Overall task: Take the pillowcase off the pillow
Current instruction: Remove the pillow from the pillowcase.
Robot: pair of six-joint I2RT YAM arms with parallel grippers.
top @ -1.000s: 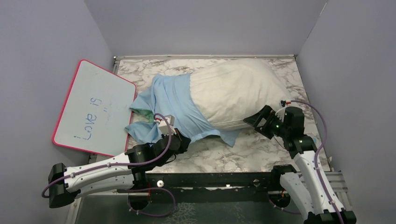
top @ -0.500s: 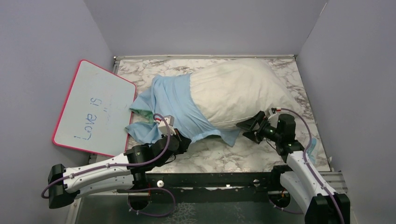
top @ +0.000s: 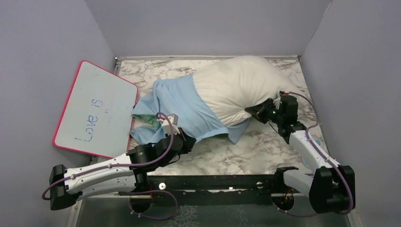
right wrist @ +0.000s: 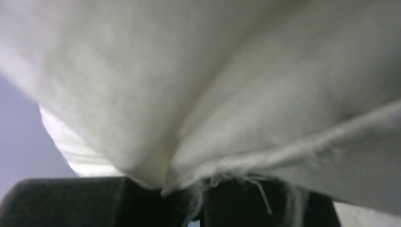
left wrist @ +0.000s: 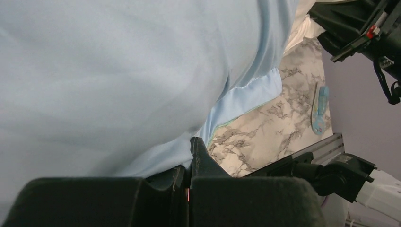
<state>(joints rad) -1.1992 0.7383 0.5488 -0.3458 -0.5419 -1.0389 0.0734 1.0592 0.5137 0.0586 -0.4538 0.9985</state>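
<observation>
The off-white pillow (top: 236,87) lies across the back of the marble table, its left end still inside the light blue pillowcase (top: 182,104). A mint-green patch of the pillowcase shows at its left edge. My left gripper (top: 183,141) is shut on the pillowcase's near hem; in the left wrist view the blue pillowcase (left wrist: 118,71) fills the left and upper middle of the frame and is pinched at the left gripper (left wrist: 193,149). My right gripper (top: 254,112) is shut on the pillow's near right edge. The right wrist view shows the pillow's (right wrist: 213,71) frayed seam clamped in the right gripper (right wrist: 198,191).
A pink-rimmed whiteboard (top: 97,111) with writing leans at the left, touching the pillowcase's left edge. Grey walls close in the table (top: 246,151) on three sides. A small blue item (left wrist: 320,109) lies on the marble near the right arm's base.
My right gripper moved left and then away from me to the pillow's near edge and shut on it. The pillow has bunched toward the back. The left gripper stays shut on the pillowcase.
</observation>
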